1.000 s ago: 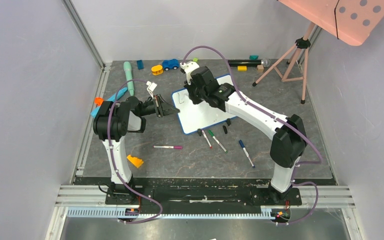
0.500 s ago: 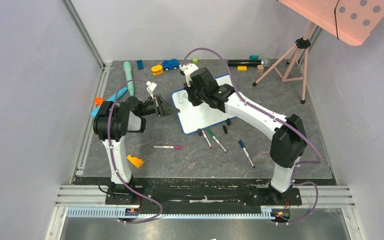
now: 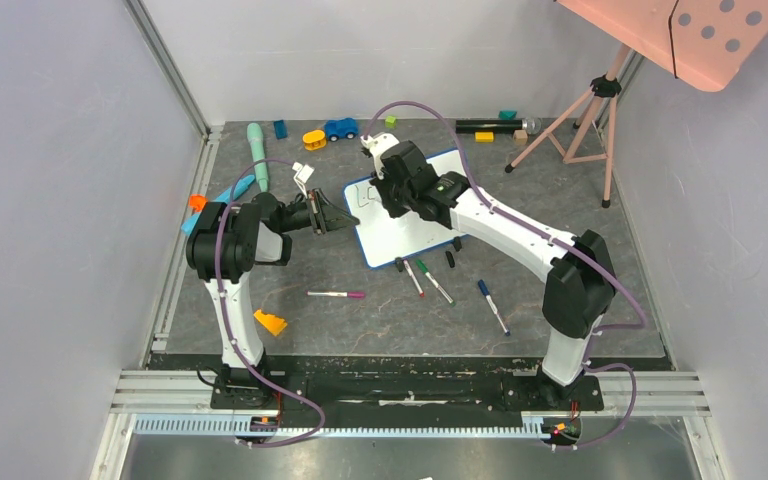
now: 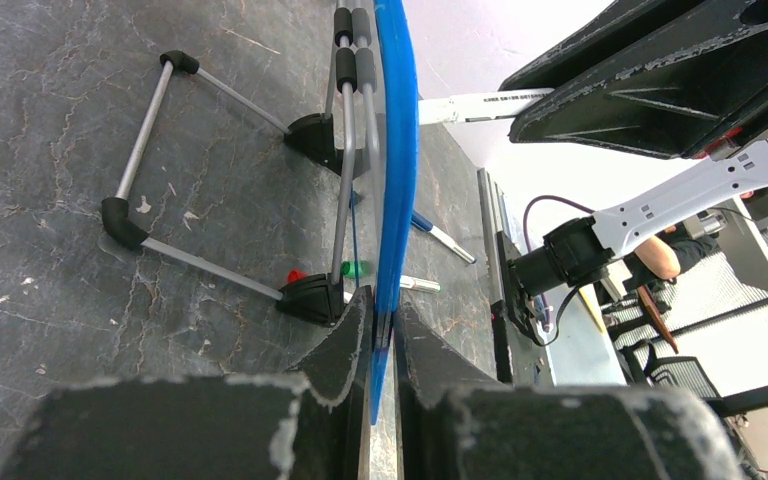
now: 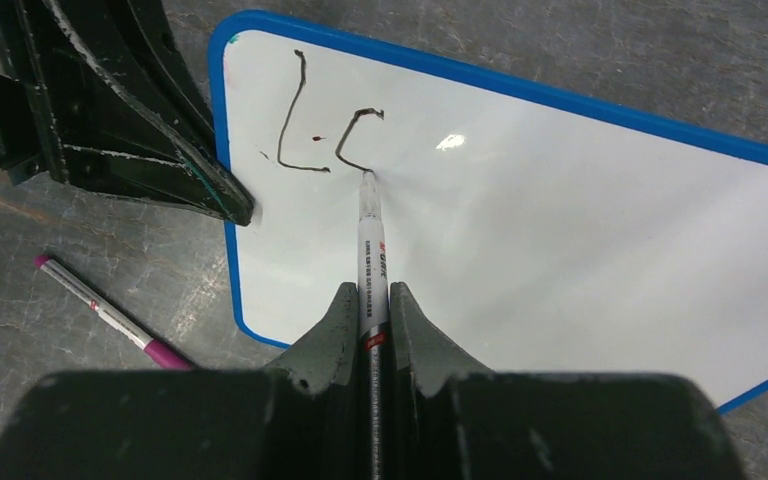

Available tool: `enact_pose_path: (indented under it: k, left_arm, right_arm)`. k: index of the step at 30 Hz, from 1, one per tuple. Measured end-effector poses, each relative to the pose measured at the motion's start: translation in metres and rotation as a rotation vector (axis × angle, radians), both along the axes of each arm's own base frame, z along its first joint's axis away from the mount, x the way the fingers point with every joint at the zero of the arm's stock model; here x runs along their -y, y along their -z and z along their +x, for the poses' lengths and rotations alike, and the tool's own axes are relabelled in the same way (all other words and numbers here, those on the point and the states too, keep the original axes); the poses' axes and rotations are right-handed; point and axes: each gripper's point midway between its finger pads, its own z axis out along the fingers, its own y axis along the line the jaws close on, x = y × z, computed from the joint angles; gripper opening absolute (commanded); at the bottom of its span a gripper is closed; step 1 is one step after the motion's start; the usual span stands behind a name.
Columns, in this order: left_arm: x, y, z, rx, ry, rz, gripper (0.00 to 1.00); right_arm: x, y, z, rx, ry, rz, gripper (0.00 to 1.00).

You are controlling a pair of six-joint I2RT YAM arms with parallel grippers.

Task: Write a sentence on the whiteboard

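Note:
The whiteboard (image 3: 400, 225) with its blue frame lies tilted at the table's middle; it also fills the right wrist view (image 5: 560, 230). My left gripper (image 3: 345, 218) is shut on the whiteboard's left edge, whose blue frame (image 4: 392, 200) shows edge-on between the jaws of the left gripper (image 4: 384, 325). My right gripper (image 5: 371, 300) is shut on a white marker (image 5: 370, 250), its tip touching the board. Only the start of the sentence (image 5: 325, 135) shows: a dark "L" and an unfinished second stroke. The right gripper (image 3: 385, 190) hovers over the board's upper left.
Several loose markers (image 3: 430, 280) lie below the board, and a pink marker (image 3: 336, 294) lies to the left, also in the right wrist view (image 5: 110, 315). Toys (image 3: 340, 128) line the back. A tripod (image 3: 585, 110) stands at back right. An orange block (image 3: 270, 322) sits near the left arm.
My right gripper has shifted slightly down over the board with the marker. The left arm and the board have not moved.

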Motion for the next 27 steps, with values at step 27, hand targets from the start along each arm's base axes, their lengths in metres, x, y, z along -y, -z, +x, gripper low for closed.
enact_pose_path:
  k: [27]
  left_arm:
    - [0.000, 0.000, 0.000, 0.001, 0.003, 0.000, 0.02]
  right_arm:
    - [-0.002, -0.017, 0.015, 0.039, 0.043, -0.001, 0.00]
